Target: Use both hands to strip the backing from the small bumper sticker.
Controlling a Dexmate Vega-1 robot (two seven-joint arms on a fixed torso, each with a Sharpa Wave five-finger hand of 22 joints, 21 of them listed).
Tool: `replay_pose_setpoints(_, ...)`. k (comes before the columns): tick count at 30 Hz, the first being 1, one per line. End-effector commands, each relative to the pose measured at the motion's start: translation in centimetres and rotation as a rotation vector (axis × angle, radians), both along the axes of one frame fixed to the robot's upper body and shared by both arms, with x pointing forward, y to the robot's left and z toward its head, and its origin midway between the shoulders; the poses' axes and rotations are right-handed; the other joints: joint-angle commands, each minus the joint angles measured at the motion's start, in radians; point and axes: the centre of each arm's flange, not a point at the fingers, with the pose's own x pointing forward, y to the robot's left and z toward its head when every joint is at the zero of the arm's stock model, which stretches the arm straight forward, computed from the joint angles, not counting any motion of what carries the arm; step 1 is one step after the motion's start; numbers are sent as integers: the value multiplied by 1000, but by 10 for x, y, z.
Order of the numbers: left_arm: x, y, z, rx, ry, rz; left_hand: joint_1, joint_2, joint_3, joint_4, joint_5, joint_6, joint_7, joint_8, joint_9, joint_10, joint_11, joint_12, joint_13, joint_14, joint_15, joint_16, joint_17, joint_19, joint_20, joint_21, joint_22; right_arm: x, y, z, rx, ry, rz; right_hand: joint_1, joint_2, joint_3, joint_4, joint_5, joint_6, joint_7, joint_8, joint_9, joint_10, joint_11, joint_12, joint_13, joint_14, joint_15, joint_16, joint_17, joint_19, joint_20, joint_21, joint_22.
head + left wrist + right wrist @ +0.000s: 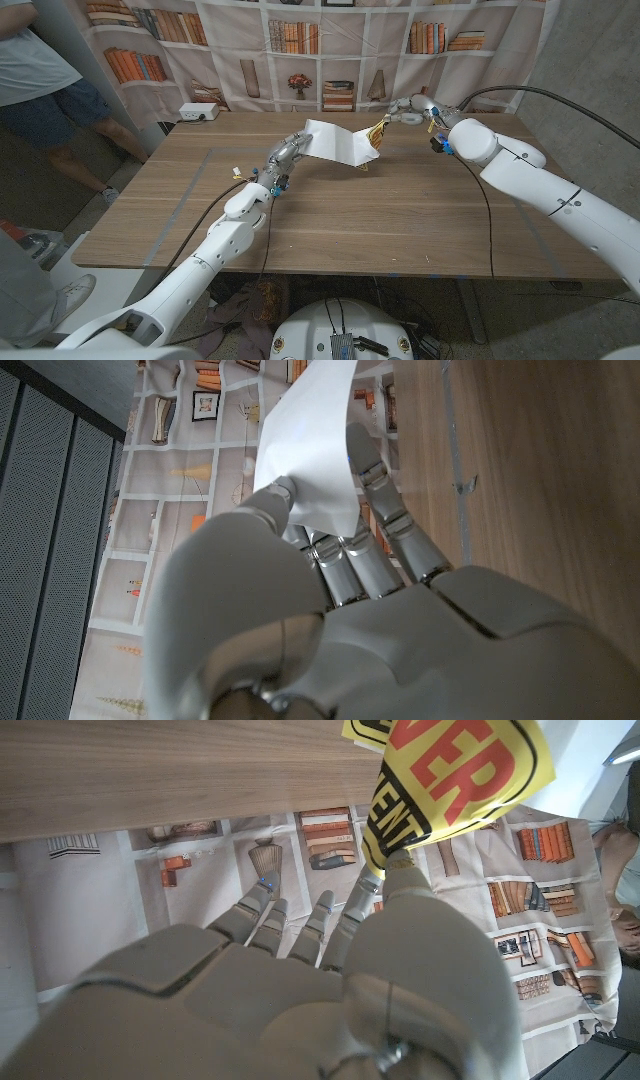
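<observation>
two hands up over the far half of the wooden table (330, 225), a strip stretched between them in the air. left hand (283, 155) pinches the white backing (335, 143) at its near-left end; in the left wrist view the thumb and fingers (372, 550) close on the lower edge of the white sheet, the paper rising away from the palm. right hand (408, 110) holds the bumper sticker (377, 131), yellow with red and black print; the right wrist view shows the thumb tip pressed on the sticker's edge, the other fingers (262, 912) loosely extended beside it. backing and sticker meet at a bend between the hands, above the table and seemingly not touching it, though the head view is too small to be sure. white sheet sags and folds in the middle. bookshelf-print curtain (300, 50) hangs behind the table. white box (198, 112) sits at the table's far left edge. person (45, 90) stands at far left beside the table.
</observation>
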Motion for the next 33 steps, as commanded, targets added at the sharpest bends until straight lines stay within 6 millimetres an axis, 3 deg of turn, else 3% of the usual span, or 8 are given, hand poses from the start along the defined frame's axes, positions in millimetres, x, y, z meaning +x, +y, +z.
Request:
replay_pose_setpoints(1, -12, 20, -5, -27, -9, 30, 3, 2, 5, -1, 3, 9, 0, 4, 3, 8, -6, 6, 6, 11, -7, 5, 3, 2, -87, 5, 3, -8, -8, 1, 31, -11, -52, 3, 9, 0, -1, 3, 9, 1, -3, 3, 5, -1, 0, 3, 12, -169, 3, 2, 3, -103, 2, 3)
replay_pose_setpoints(23, -26, 59, -2, -28, -41, 65, 0, 3, 7, -2, 1, 5, -4, 2, 2, 8, -6, 4, 10, 12, -7, 4, 2, 2, -87, 6, 4, -18, -9, 7, 52, -26, -115, 5, 9, -2, -1, 3, 10, 0, -7, 5, 4, -5, -2, 3, 18, -168, 5, 2, 1, -92, 1, 1)
replay_pose_setpoints(33, -34, 68, -6, -48, -47, 77, -2, 3, 8, -3, 1, 5, -5, 2, 2, 8, -6, 3, 10, 11, -7, 3, 2, 0, -87, 6, 3, -23, -11, 8, 58, -28, -137, 6, 10, -2, -2, 4, 12, 3, -8, 7, 2, -6, -2, 3, 24, -168, 6, 3, 4, -88, 2, 0)
